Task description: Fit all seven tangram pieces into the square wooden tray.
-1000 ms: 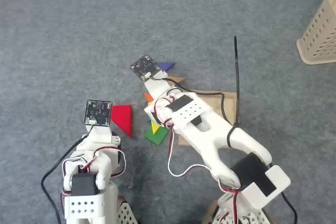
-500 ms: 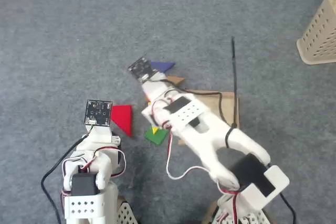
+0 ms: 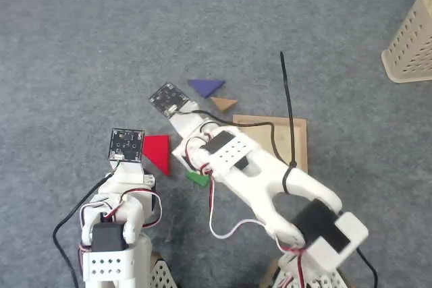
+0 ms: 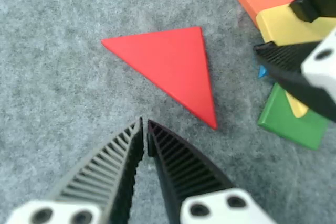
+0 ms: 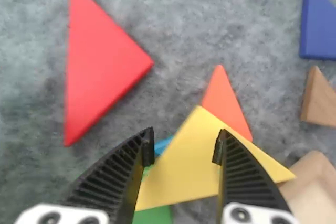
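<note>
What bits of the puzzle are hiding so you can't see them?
Light blue piece: right wrist view, nearly all under the yellow triangle.
Green piece: high view, mostly under the right arm.
Wooden tray: high view, partly covered by the same arm.

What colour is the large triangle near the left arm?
The triangle is red, best in left wrist view.
</note>
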You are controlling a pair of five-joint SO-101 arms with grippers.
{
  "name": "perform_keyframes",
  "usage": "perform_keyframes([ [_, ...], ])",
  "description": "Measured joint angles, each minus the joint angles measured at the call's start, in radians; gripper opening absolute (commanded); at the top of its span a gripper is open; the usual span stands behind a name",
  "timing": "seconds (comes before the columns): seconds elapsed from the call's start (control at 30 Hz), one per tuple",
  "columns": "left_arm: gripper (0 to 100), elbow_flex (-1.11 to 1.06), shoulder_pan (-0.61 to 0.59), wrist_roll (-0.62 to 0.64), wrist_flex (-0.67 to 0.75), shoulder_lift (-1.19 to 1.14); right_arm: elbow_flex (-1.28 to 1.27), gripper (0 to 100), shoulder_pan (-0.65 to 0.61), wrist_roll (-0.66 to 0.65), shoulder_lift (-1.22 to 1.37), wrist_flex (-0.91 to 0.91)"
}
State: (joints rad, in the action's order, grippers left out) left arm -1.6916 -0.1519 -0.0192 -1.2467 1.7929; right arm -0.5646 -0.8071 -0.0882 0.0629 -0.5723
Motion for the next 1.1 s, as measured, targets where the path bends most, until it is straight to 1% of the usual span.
perform_keyframes([
  [0.37, 1, 0.0, 0.0, 0.0, 0.0, 0.0, 0.003, 19.4, 0.087, -0.003, 0.04, 0.015],
  [0.6, 1, 0.0, 0.0, 0.0, 0.0, 0.0, 0.002, 19.5, 0.092, -0.003, 0.029, 0.014],
  [0.77, 1, 0.0, 0.0, 0.0, 0.0, 0.0, -0.003, 19.9, 0.097, -0.003, -0.051, -0.041],
  [0.97, 1, 0.0, 0.0, 0.0, 0.0, 0.0, 0.002, 31.1, 0.097, -0.003, -0.049, -0.074],
  [1.1, 1, 0.0, 0.0, 0.0, 0.0, 0.0, 0.087, 31.8, 0.115, -0.003, 0.051, -0.146],
])
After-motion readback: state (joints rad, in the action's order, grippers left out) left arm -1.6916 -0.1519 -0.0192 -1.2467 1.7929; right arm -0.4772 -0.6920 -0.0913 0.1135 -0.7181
